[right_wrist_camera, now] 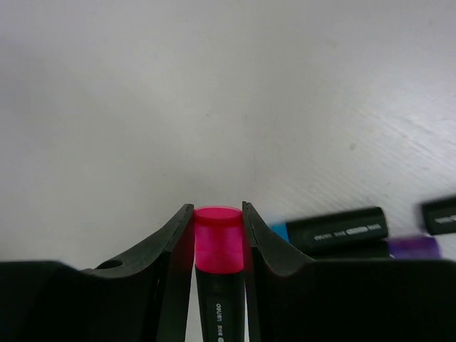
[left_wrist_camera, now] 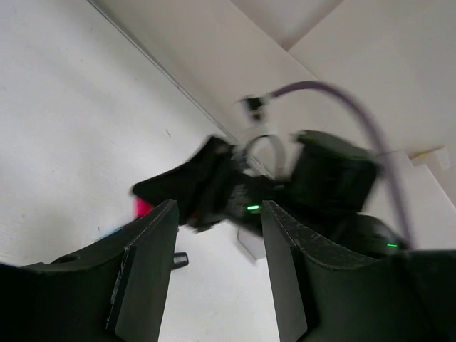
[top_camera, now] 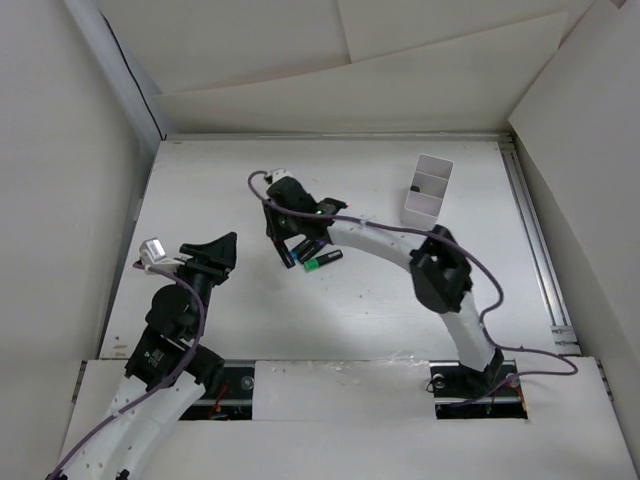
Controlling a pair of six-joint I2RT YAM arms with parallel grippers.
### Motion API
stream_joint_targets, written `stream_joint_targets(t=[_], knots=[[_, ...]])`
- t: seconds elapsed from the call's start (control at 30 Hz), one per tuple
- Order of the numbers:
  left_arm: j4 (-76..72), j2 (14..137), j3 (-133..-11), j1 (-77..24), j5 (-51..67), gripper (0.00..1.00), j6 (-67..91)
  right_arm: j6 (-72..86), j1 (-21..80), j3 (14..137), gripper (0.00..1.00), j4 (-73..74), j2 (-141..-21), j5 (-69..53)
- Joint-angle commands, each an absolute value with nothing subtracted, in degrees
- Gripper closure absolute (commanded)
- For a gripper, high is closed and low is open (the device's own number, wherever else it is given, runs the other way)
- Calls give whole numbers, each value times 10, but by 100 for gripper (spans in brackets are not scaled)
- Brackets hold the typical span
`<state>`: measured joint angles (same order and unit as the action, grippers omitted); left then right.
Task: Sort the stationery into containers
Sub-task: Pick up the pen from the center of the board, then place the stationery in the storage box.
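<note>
My right gripper is shut on a black marker with a pink end, held between both fingers above the table. In the top view the right gripper hangs over a small cluster of markers, among them one with a green end and one with a blue end. The right wrist view shows a blue-ended marker and a purple-ended one lying beside the jaws. The white organiser stands at the back right. My left gripper is open and empty, left of the cluster.
White walls rise along the left, back and right of the table. A metal rail runs along the right edge. In the left wrist view the right arm's wrist and its purple cable fill the space ahead.
</note>
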<state>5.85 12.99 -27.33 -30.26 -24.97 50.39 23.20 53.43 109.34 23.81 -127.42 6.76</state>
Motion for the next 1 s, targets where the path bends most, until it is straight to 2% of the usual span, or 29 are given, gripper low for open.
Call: stream_joint_targets(t=[0.0,0.17,0.27,0.37,0.47,0.6,0.73,0.97], knots=[[27,152,-280,-301,-222,53,491,267,497,1028,85,94,-1118,85],[-70,206,-264,-301,-121,53,468,304,438,857,86,-13,-979,137],[-131,290,-271,-301,-39,47,434,335,399,789,86,-61,-899,128],[-155,390,-302,-307,45,36,399,340,370,775,86,-62,-875,107],[-194,458,-333,-336,68,28,369,340,365,752,86,-62,-854,107],[-247,512,-350,-350,138,27,358,340,359,731,86,-62,-833,101],[-265,551,-378,-350,161,27,338,346,354,715,86,-67,-820,90],[-271,607,-409,-350,152,26,328,352,349,709,86,-72,-820,33]])
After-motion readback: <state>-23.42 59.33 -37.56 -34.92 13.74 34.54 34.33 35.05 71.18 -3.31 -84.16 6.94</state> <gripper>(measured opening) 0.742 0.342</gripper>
